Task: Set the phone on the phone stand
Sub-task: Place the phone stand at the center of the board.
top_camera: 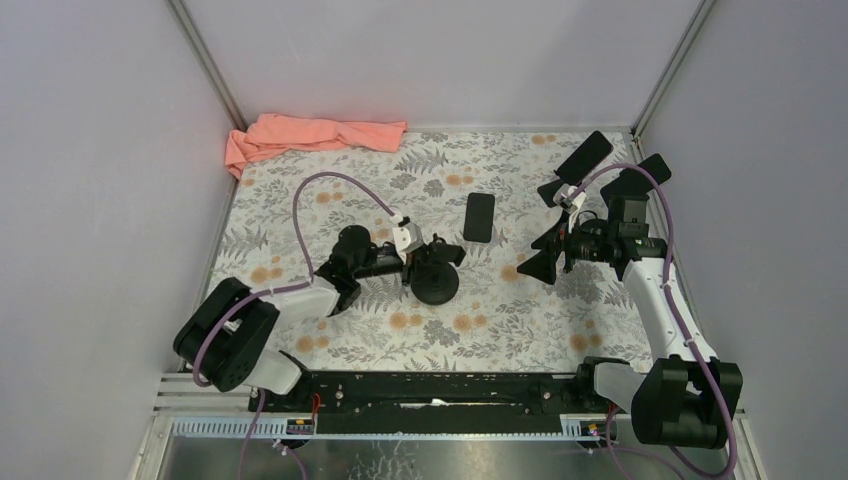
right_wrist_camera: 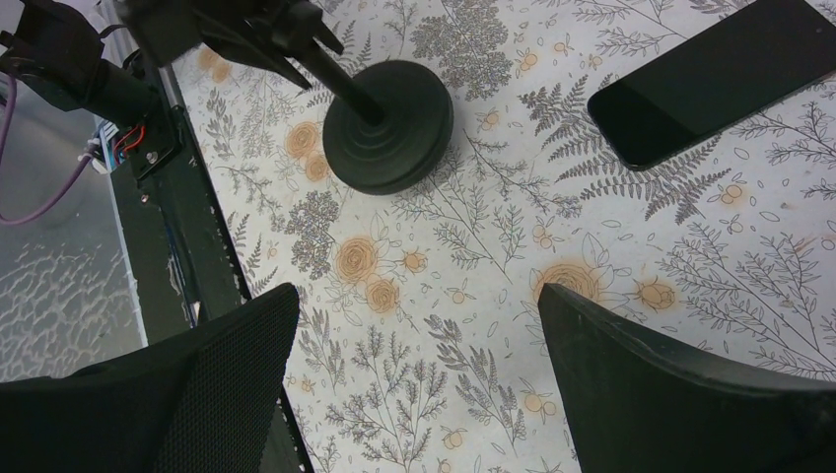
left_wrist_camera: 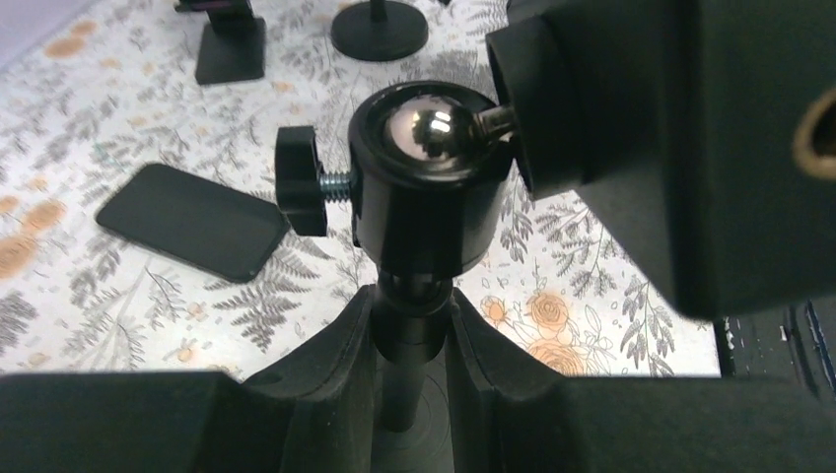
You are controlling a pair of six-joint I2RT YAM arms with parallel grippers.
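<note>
The black phone [top_camera: 479, 217] lies flat on the floral mat, screen up, and also shows in the left wrist view [left_wrist_camera: 192, 219] and the right wrist view [right_wrist_camera: 725, 79]. The black phone stand [top_camera: 437, 285] has a round base [right_wrist_camera: 387, 125], a thin stem and a ball-joint head [left_wrist_camera: 431, 148]. It stands just in front and left of the phone. My left gripper [top_camera: 425, 262] [left_wrist_camera: 412, 335] is shut on the stand's stem below the ball head. My right gripper [top_camera: 542, 228] [right_wrist_camera: 419, 394] is open and empty over the mat, to the right of the phone.
An orange cloth [top_camera: 310, 135] lies at the back left. Two more black stands [top_camera: 585, 157] [top_camera: 640, 175] are at the back right; they also appear in the left wrist view [left_wrist_camera: 232, 44] [left_wrist_camera: 380, 30]. A black rail [top_camera: 440, 390] runs along the near edge, and grey walls enclose the mat.
</note>
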